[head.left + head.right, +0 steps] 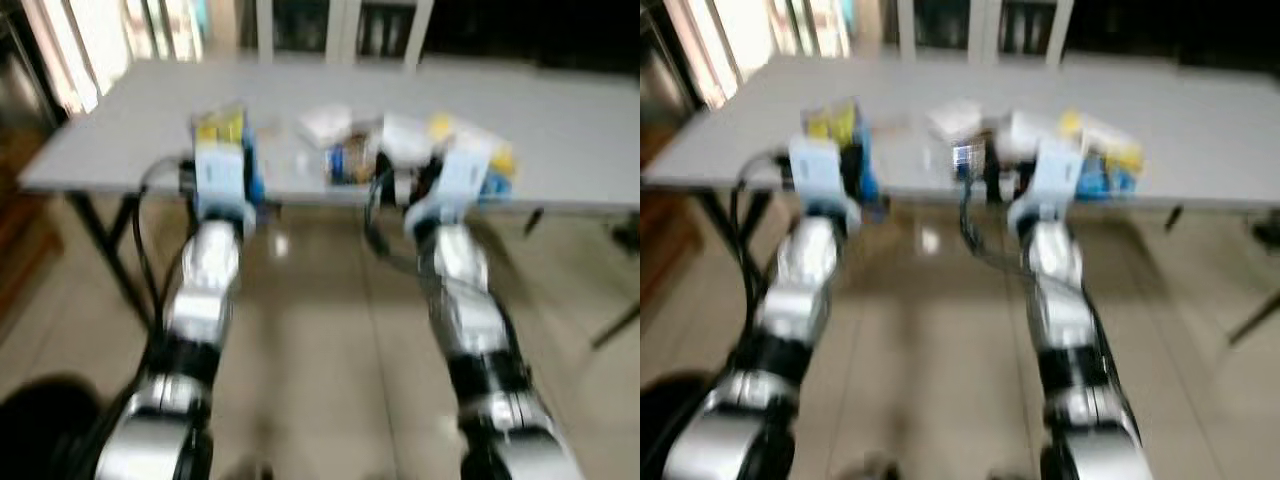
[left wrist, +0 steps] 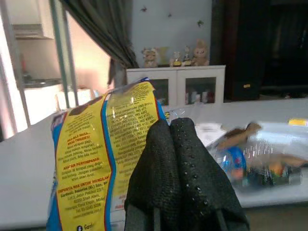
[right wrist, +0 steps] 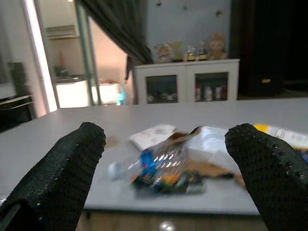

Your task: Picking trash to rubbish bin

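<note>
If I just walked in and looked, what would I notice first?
Probably the bright yellow and blue snack packet, pinched between the closed black fingers of the left gripper at the near edge of the grey table. Next, the right gripper, its fingers spread wide, pointing at a crumpled plastic bottle lying among white paper scraps in the middle of the table. Both silver arms stretch forward over the shiny tiled floor.

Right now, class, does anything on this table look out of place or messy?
Yes: litter is strewn along the grey table's near edge: a crushed plastic bottle and white packets, with a yellow wrapper held in the left gripper.
</note>
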Available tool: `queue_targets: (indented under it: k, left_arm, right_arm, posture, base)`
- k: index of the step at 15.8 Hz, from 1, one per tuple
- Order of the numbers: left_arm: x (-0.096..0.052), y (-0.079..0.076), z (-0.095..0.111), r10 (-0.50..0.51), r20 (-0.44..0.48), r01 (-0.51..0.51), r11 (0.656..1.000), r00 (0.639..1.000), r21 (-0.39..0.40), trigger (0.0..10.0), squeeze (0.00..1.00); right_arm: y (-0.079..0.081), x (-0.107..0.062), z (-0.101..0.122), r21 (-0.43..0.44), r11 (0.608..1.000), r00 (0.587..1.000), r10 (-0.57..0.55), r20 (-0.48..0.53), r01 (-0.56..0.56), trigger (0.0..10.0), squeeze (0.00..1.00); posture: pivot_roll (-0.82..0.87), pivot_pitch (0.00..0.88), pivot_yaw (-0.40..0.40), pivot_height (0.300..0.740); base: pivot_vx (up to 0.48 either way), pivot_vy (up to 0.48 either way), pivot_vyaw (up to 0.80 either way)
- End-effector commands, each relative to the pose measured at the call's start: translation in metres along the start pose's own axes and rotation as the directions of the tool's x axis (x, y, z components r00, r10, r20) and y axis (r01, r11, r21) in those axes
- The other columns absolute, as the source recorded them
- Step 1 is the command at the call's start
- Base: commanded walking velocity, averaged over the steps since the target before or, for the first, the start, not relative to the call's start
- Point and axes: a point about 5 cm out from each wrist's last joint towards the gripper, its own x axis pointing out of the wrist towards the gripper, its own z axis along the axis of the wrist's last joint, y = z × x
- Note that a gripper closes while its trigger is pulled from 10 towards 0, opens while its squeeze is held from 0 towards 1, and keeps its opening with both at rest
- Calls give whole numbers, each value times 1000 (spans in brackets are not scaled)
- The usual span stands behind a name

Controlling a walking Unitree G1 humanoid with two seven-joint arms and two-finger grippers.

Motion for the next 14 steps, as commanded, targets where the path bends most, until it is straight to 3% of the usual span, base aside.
queue_targets:
  k: [1, 12, 14]
  left_arm:
    - [0, -4, 1, -7, 2, 7, 1000, 1000, 1, 10000, 0]
    - [-2, -1, -10, 6, -68, -5, 1000, 998, 9, 10000, 0]
    - [-1, -2, -11, 6, -72, -6, 1000, 997, 8, 10000, 0]
  right_arm:
    - [-3, 0, 1, -6, 1000, 1000, -6, -1, 6, 10000, 0]
    - [-4, -2, -5, 3, 1000, 1000, -5, -27, 5, 10000, 0]
    - [-5, -4, -10, 3, 1000, 999, -7, -48, 7, 10000, 0]
  posture:
    - [-21, 47, -33, 740]
    - [-20, 51, -33, 740]
    - [-20, 52, -35, 740]
  base:
    - [-300, 0, 0]
    - [0, 0, 0]
    - [246, 0, 0]
